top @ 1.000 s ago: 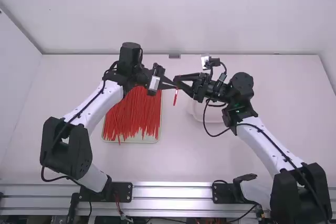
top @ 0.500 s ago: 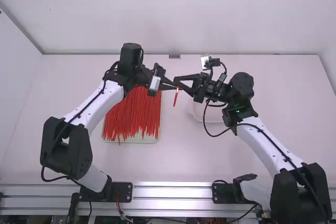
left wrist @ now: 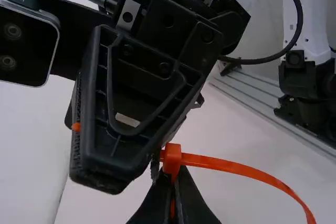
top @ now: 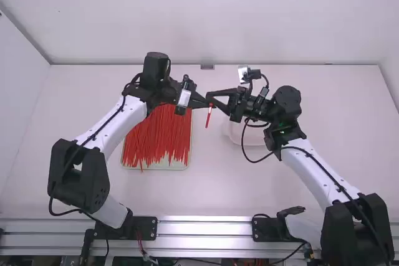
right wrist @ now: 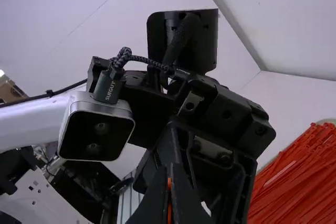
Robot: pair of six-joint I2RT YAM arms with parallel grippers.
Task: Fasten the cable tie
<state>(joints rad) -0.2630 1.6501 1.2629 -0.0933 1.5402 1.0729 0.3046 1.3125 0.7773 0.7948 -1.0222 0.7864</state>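
a: where do we find the cable tie (left wrist: 236, 169) at this stage?

b: we find it off the surface (top: 249, 179), in the air between the two arms. it hangs above the gap between the tray (top: 189, 149) with the heap of spare red ties (top: 159, 135) and the white tub (top: 249, 138).

a: what do we record for each pincer?

b: the left pincer (left wrist: 171, 182) is narrow. its fingers clamp the strap just beside the square head (left wrist: 170, 158), and the strap runs away from there in a long curve. the right pincer (right wrist: 168, 187) is also narrow, with a thin orange sliver showing between its fingers, so we record it as holding the same tie. in the high view the two sets of tips meet almost nose to nose.

a: how far along do we judge the task?

b: we judge the pick-up done, since one tie is separated from the heap and held by both arms. the step in hand appears to be feeding the tail into the head.

a: is the tail through the head?

b: we cannot tell, though the head is in plain sight in the left wrist view. we see no closed loop. threading, if not done, and pulling the strap tight are left.
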